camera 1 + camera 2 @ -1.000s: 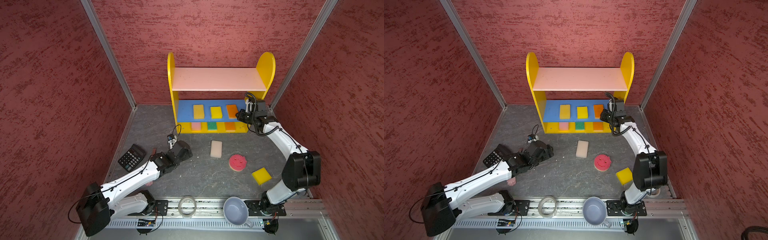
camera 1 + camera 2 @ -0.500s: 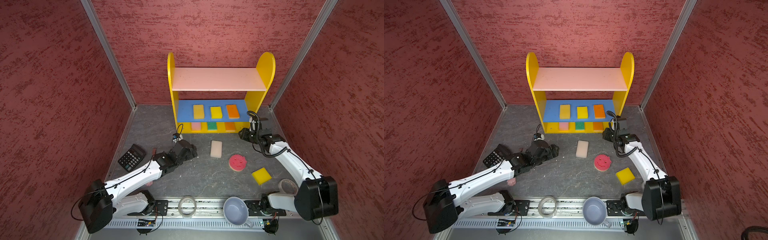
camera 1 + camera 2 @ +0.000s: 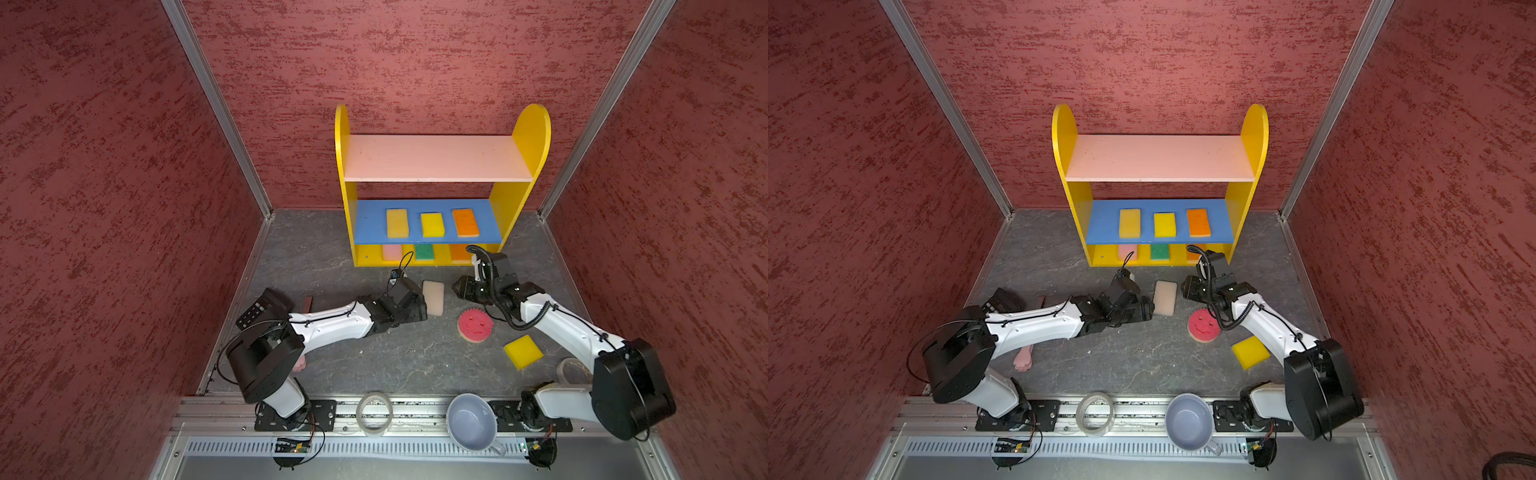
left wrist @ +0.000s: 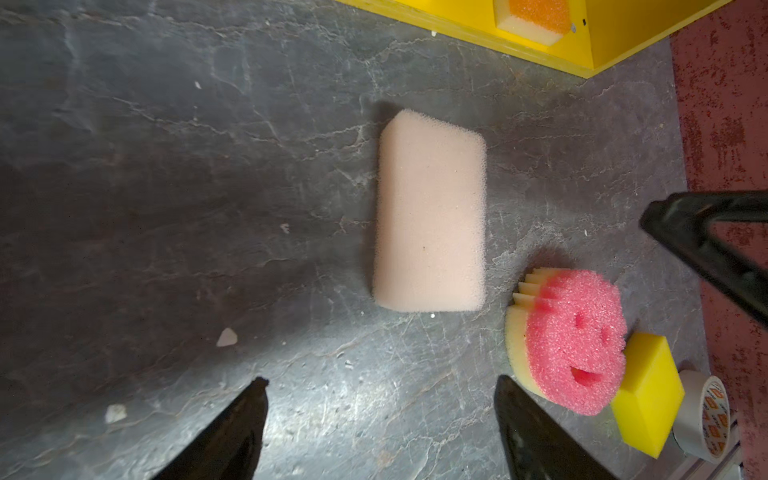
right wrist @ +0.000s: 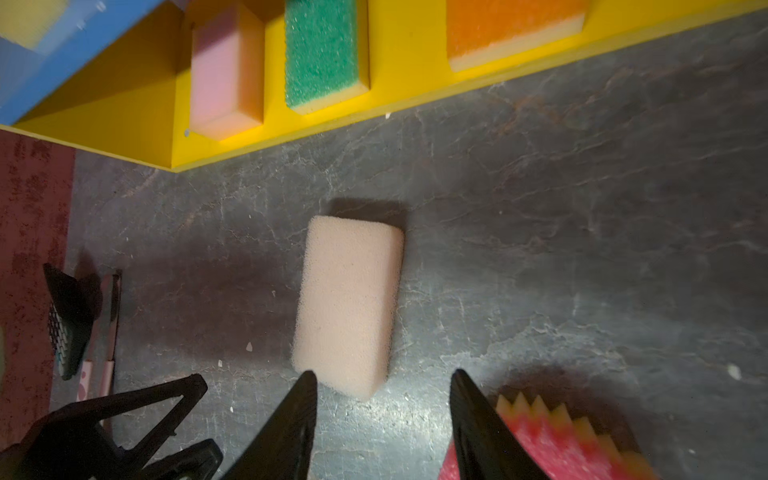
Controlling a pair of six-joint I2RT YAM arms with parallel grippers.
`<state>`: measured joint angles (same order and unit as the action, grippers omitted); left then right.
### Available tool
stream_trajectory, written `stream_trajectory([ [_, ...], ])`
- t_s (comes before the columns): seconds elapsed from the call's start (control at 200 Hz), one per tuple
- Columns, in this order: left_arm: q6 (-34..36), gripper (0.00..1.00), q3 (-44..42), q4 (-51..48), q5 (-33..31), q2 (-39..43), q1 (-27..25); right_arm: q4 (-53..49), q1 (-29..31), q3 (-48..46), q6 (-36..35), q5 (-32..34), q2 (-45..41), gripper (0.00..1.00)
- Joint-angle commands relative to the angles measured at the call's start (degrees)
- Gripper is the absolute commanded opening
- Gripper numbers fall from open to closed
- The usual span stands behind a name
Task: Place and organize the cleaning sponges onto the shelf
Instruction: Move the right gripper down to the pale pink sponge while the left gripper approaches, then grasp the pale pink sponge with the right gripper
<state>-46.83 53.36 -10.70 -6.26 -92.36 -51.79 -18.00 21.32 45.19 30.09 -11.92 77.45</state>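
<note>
The left gripper (image 3: 422, 311) gaped empty just left of the white sponge (image 3: 433, 297), mid-frame in both top views. The right gripper (image 3: 457, 287), to the sponge's right, gaped empty too.

The shelf (image 3: 534, 137) has its pink top board (image 3: 436, 158) bare from side to side and open from above. The blue middle board (image 3: 370, 224) carries three sponges (image 3: 432, 224) in a row with narrow gaps between, and the yellow base (image 3: 368, 258) carries three more. On the floor (image 3: 395, 365) the white sponge (image 3: 433, 297) has bare ground toward the shelf. The left gripper (image 3: 420, 309) stands just beside one long edge, the right gripper (image 3: 457, 287) near the other, and the round smiley sponge (image 3: 475, 325) near one corner.
</note>
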Motion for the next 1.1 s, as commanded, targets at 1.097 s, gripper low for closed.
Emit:
stream_trajectory([
  [1.097,-3.27,0.66,3.16,7.24,6.9,-9.92,2.42,13.27,6.96,1.16,2.36,-8.03,17.65,0.26],
])
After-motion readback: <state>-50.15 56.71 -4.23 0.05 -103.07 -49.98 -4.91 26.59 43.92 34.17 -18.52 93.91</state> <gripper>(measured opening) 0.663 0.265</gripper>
